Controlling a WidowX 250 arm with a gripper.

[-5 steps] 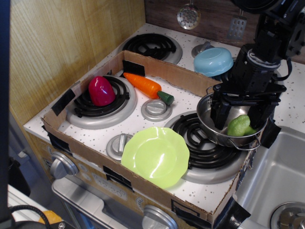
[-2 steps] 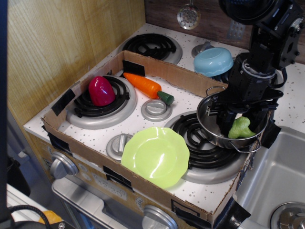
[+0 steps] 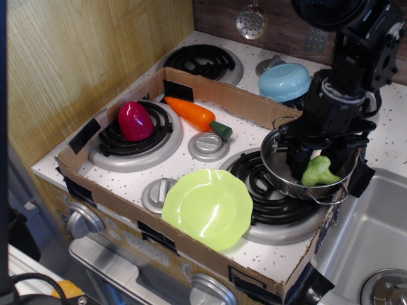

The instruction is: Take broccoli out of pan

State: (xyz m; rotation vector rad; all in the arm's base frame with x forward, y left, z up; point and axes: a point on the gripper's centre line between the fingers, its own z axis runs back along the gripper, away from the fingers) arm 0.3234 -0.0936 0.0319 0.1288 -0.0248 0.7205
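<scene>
hand (image 3: 316,166) down inside pan (image 3: 280,175), clenched on broccoli (image 3: 318,171) | pan on front-right burner (image 3: 261,190) | lime plate (image 3: 207,207) just left | blue bowl (image 3: 284,82) behind | carrot (image 3: 191,112) well apart

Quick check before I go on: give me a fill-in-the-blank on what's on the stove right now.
The broccoli lies inside the ____.
The tool reaches down into the pan, which sits on the front-right ____.
The orange carrot lies between the red pepper and the pan, behind the green ____.
The bowl behind the cardboard wall is light ____.

Missing words: pan; burner; plate; blue
</scene>
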